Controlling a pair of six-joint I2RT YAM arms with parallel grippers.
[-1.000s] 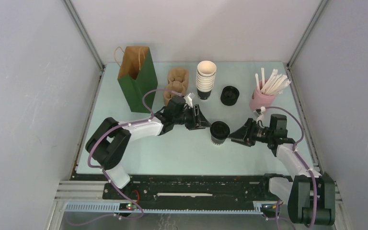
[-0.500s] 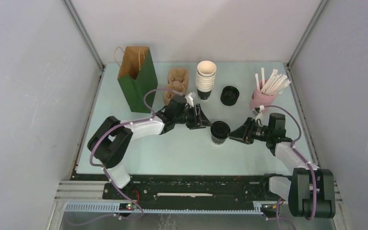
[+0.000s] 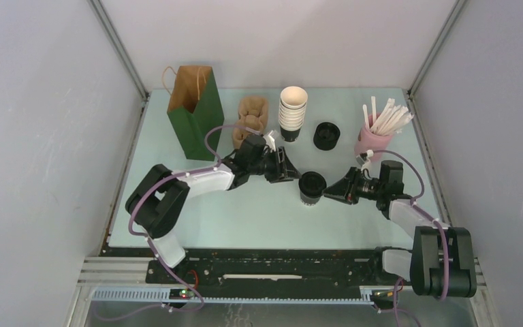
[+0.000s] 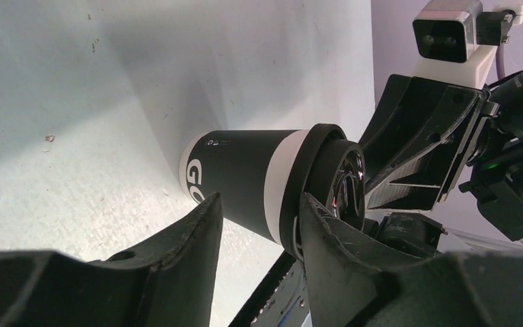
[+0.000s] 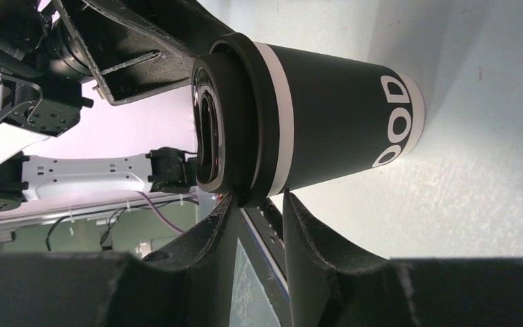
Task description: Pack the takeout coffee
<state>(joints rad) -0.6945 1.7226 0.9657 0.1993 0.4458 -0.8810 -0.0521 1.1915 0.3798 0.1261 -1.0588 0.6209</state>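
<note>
**Coffee upright on the bench between my two claws**

Coffee stood upright on the pale bench, a little in front of its middle. It was a small dark cup with a white band under its black lid. My left claw lay low just to the left of it, pointing at it. Its fingers were plainly apart, with the cup's side showing beyond the gap and neither fingertip closed on it. My right claw reached in from the other side, level with the lid. Its fingers stood only a narrow gap apart, with the lid's rim right at their tips. I could not tell whether they pinched that rim or merely touched it.

Well behind the coffee, near the far wall, the green bag stood open at the left. Beside it were a brown cardboard carrier, a tall stack of cups, a squat stack of lids and a pink holder of white sticks.
</note>
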